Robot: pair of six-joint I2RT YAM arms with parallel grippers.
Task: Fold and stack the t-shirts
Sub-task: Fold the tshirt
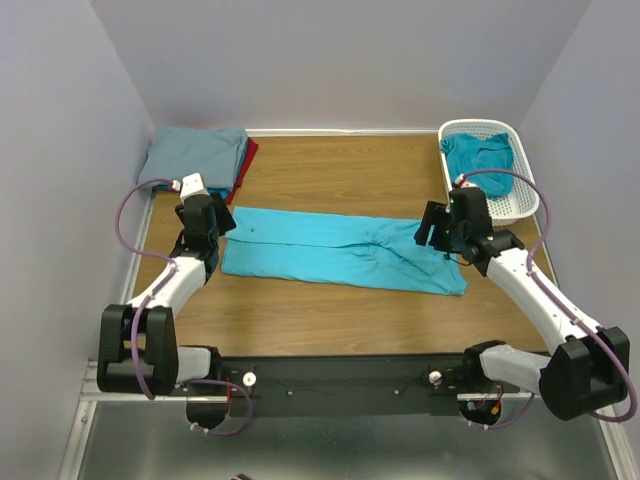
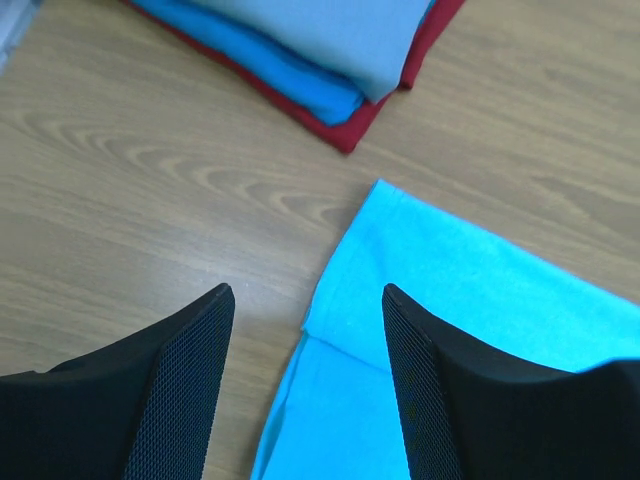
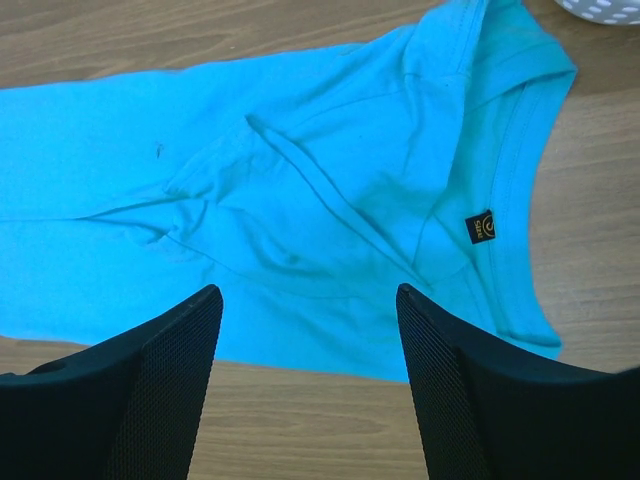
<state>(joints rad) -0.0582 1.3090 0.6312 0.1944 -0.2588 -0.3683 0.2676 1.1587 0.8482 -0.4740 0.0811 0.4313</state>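
Observation:
A bright turquoise t-shirt (image 1: 340, 250) lies folded into a long strip across the middle of the table. My left gripper (image 1: 222, 222) is open and empty above its left end, which shows in the left wrist view (image 2: 470, 300). My right gripper (image 1: 432, 226) is open and empty above its right end, where the collar and its label (image 3: 482, 228) show among creased folds (image 3: 300, 180). A stack of folded shirts, grey-blue on top (image 1: 195, 155) with blue and red below (image 2: 340, 115), lies at the back left. A deeper teal shirt (image 1: 478, 158) lies crumpled in the basket.
The white lattice basket (image 1: 525, 195) stands at the back right corner. Pale walls close in the table on the left, back and right. Bare wood (image 1: 330, 320) lies between the turquoise shirt and the near edge.

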